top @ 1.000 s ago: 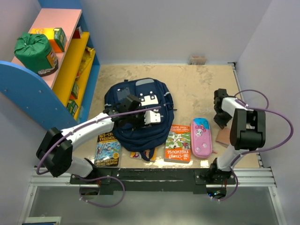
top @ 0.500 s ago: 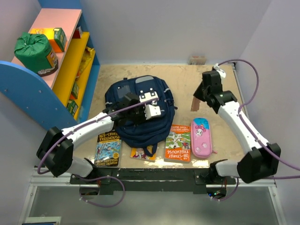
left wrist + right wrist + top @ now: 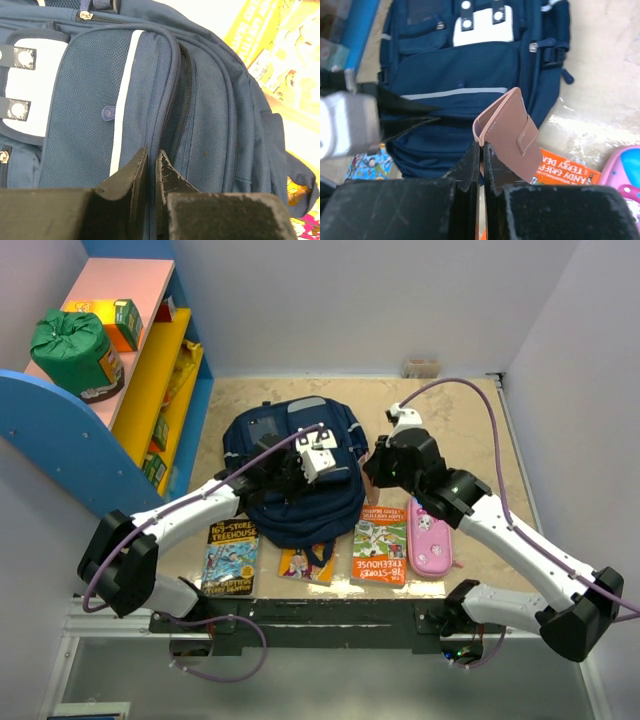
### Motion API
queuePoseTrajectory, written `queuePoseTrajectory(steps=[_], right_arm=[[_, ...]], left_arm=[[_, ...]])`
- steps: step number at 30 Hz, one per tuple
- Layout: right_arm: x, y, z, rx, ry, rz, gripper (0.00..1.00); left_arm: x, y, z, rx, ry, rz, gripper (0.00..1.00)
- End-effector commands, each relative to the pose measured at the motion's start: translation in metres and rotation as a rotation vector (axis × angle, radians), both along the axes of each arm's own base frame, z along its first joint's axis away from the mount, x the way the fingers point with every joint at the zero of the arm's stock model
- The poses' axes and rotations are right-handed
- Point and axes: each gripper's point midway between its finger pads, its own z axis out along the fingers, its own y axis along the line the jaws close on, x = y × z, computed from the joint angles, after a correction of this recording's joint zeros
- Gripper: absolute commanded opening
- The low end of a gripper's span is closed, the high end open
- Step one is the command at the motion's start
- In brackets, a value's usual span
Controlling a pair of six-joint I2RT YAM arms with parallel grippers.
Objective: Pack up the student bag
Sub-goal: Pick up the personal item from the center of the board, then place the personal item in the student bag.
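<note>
Student bag (image 3: 290,515) lies flat, front pocket up, mid-worktop (image 3: 440,420), top toward 6 o'clock.

Left tool (image 3: 151,151) is in from 8 o'clock, jaws almost together with navy fabric between them. It's pinching the bag's lip right beside the main zip (image 3: 186,85), which gapes a little. Reads as holding the mouth up so something can go in.

Right tool (image 3: 481,146) is pressed together on the lower corner of a tan wallet (image 3: 512,130), snap tab facing out, above the bag's 3 o'clock edge. Likely the next item in.

Queued around the bag:
- blue book (image 3: 230,558) at its 7
- small book (image 3: 300,566) half under its top edge
- orange book (image 3: 380,545) at 5
- pink pencil case (image 3: 432,532) at 4

Text: "TREEHOUSE" on both big covers, storey number too small to read. "ANDY GRIFF", cut off, shows on the orange one in the right wrist view. White patches (image 3: 482,22) on the bag carry no writing.
</note>
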Motion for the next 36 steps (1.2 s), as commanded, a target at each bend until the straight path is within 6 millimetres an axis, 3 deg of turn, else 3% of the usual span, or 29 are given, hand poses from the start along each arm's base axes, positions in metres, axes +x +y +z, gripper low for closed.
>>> queuePoseTrajectory(steps=[1, 5, 9, 14, 20, 24, 31, 36], right_arm=[[-0.002, 0.020, 0.039, 0.090, -0.153, 0.076, 0.00], [-0.011, 0.039, 0.051, 0.226, -0.165, 0.131, 0.00], [-0.023, 0.061, 0.068, 0.472, -0.188, 0.189, 0.00], [-0.035, 0.079, 0.070, 0.708, -0.114, 0.222, 0.00], [-0.042, 0.074, 0.068, 0.878, -0.069, 0.201, 0.00], [-0.040, 0.068, 0.053, 1.006, -0.031, 0.178, 0.00], [-0.013, 0.039, 0.022, 1.121, 0.025, 0.060, 0.00], [0.003, 0.034, -0.003, 1.161, 0.083, 0.008, 0.00]], left_arm=[[0.006, -0.018, 0.046, -0.152, -0.003, 0.003, 0.11], [0.004, -0.022, 0.055, -0.187, 0.029, 0.001, 0.11], [0.003, -0.027, 0.064, -0.212, 0.051, -0.008, 0.13], [0.013, -0.025, 0.074, -0.224, 0.031, 0.052, 0.11], [0.025, -0.022, 0.081, -0.274, 0.048, 0.137, 0.09], [0.031, -0.022, 0.089, -0.354, 0.109, 0.174, 0.07], [0.033, -0.022, 0.103, -0.396, 0.139, 0.198, 0.06], [0.033, -0.023, 0.108, -0.407, 0.144, 0.202, 0.05]])
